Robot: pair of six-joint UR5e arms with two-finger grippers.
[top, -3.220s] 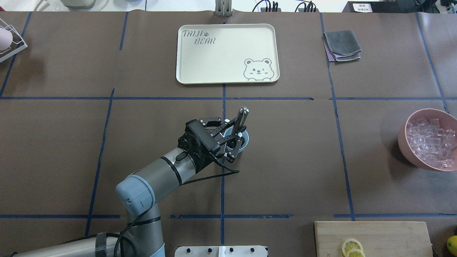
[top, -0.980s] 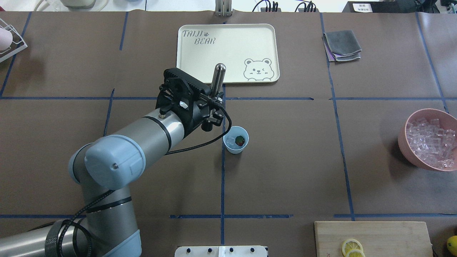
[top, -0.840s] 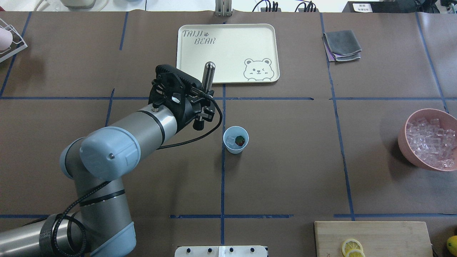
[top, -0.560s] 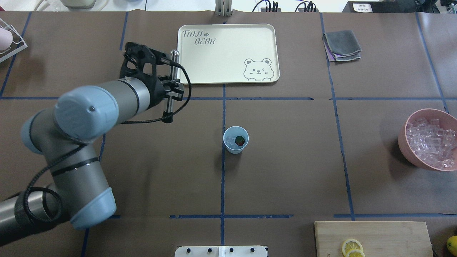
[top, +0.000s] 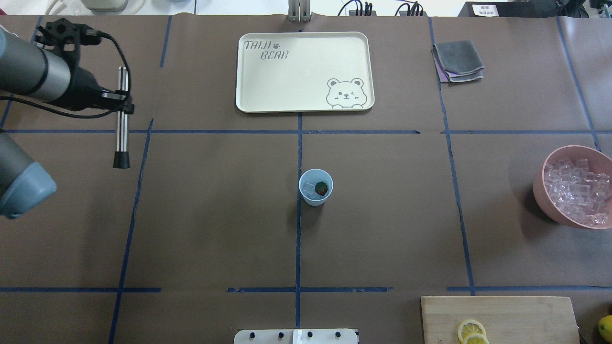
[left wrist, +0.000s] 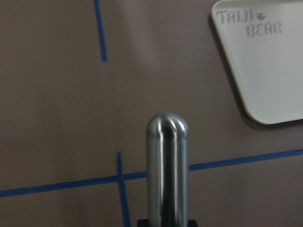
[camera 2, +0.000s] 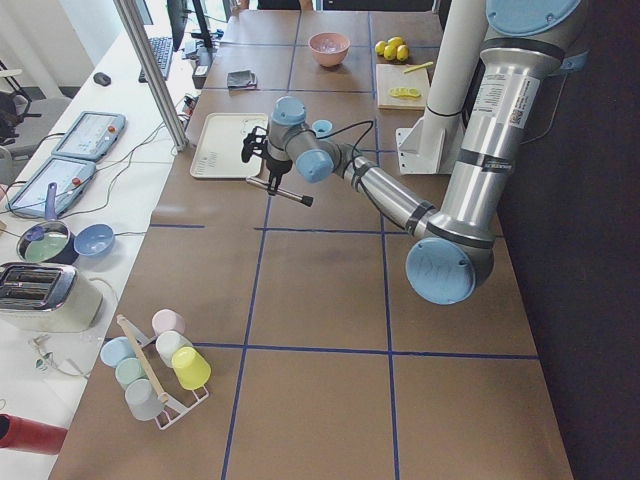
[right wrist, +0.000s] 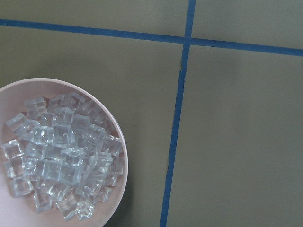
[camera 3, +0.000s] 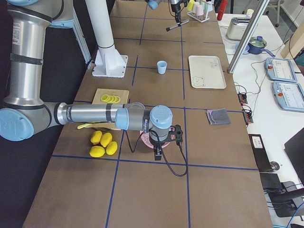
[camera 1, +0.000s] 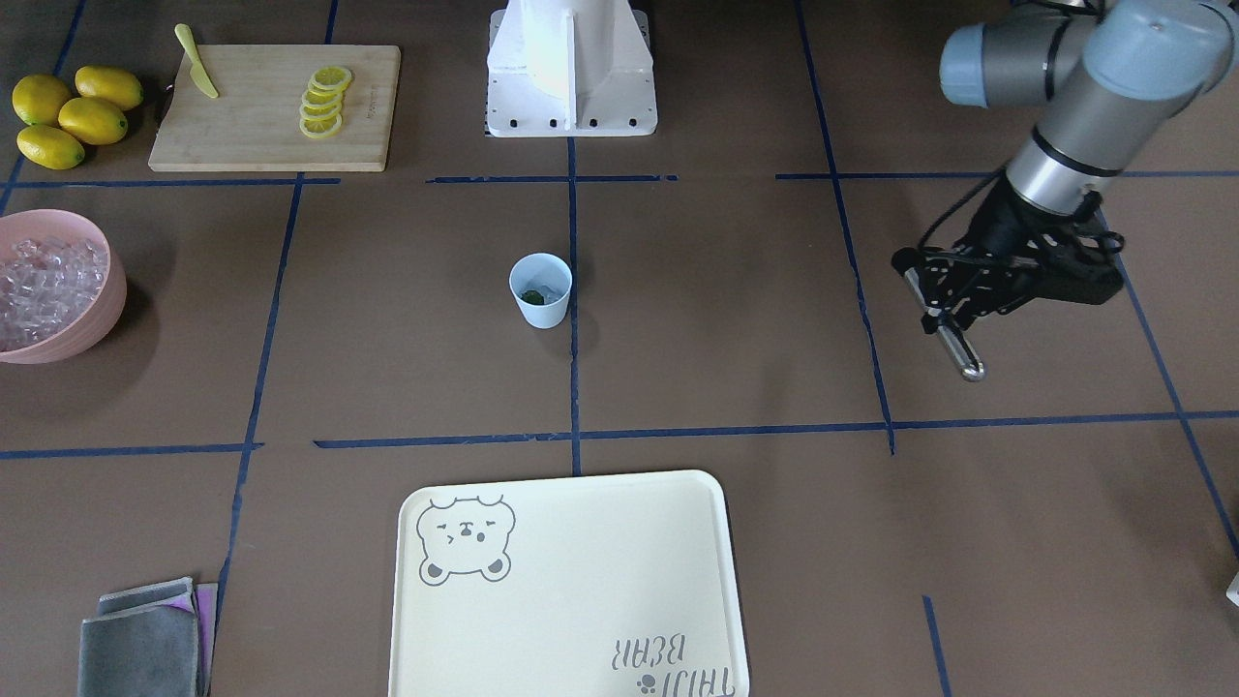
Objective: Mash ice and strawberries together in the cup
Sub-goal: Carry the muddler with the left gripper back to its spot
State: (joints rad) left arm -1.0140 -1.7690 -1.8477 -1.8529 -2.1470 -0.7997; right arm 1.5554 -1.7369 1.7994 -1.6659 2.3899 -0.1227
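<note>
The pale blue cup [top: 315, 187] [camera 1: 540, 290] stands upright at the table's middle. Inside it lie a red strawberry [top: 322, 188] with a dark green end and clear ice [top: 309, 189]. My left gripper [top: 122, 102] [camera 1: 947, 303] is far off to the left of the cup, above the table, shut on a metal masher rod [top: 123, 129]. The rod's black tip points back toward the robot, and its rounded steel end [left wrist: 166, 142] fills the left wrist view. My right gripper [camera 3: 164, 136] hovers over the pink bowl [right wrist: 111, 142]; it is open.
The pink bowl [top: 542, 186] of ice cubes sits at the right edge. A cream bear tray [top: 304, 71] and a folded grey cloth [top: 458, 59] lie at the far side. A cutting board [camera 1: 276, 102] with lemon slices, whole lemons [camera 1: 68, 111] and a cup rack [camera 2: 155, 365] lie near the table's ends.
The left arm lifted the rod out of the cup and swung it far to the left. The cup stayed in place with the strawberry and ice inside.
</note>
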